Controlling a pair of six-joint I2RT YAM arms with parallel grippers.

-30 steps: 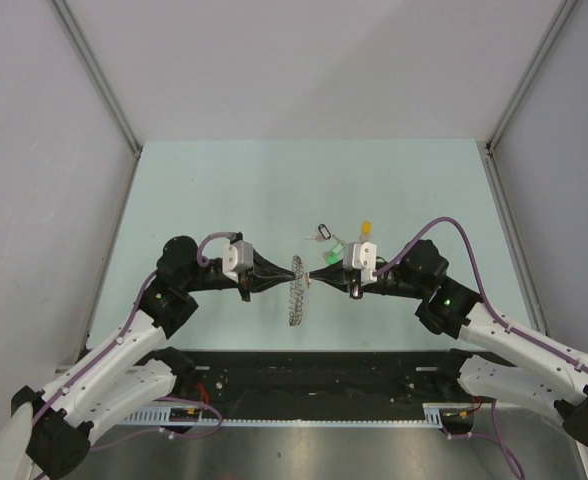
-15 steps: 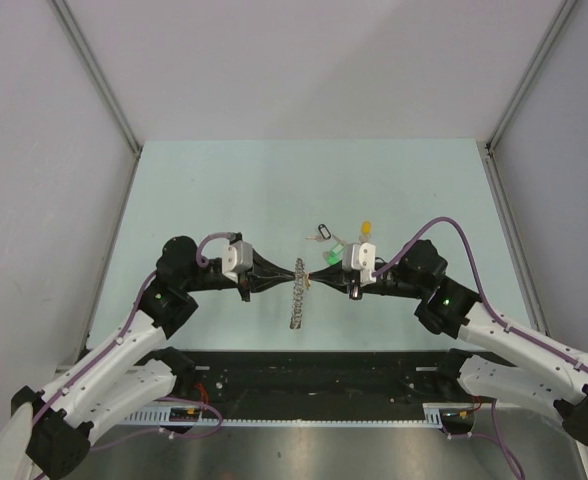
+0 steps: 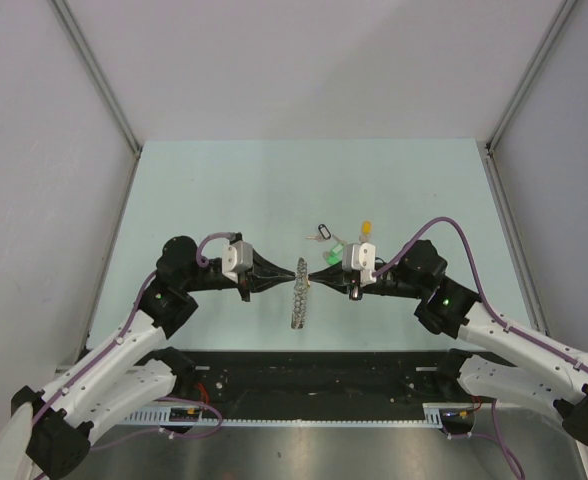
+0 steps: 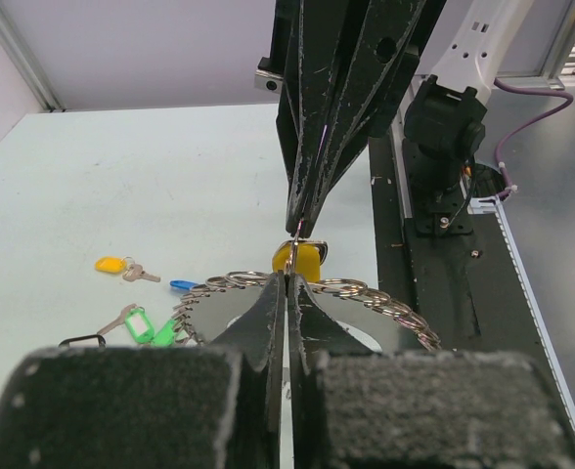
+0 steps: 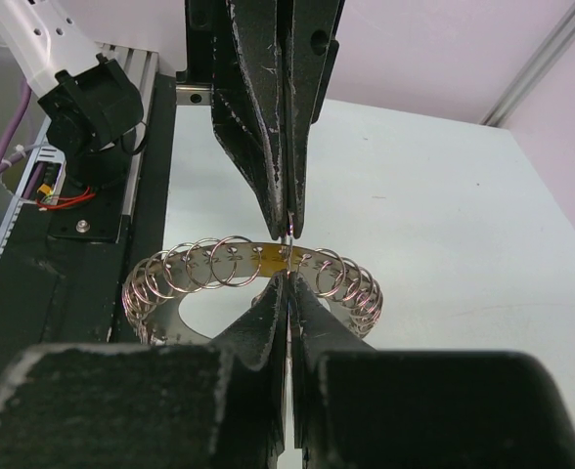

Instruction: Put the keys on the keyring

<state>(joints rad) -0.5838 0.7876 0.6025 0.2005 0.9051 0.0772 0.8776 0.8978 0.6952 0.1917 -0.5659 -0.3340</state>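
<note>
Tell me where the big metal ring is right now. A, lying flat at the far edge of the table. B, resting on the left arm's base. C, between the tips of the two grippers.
C: seen from above, the ring shows edge-on between the shut tips of the left gripper and the right gripper, which meet it from opposite sides.

Plainly a robotics lab, set up as a closed test cell. Boxed in by plain pale walls (image 3: 304, 60) joined with metal bars (image 3: 95, 75), around a pale-green desk (image 3: 274, 180). Fitted with a white left arm (image 3: 109, 365) and right arm (image 3: 519, 345) mounted beside a black rail (image 3: 314, 375), trailing purple cables (image 3: 444, 220).
</note>
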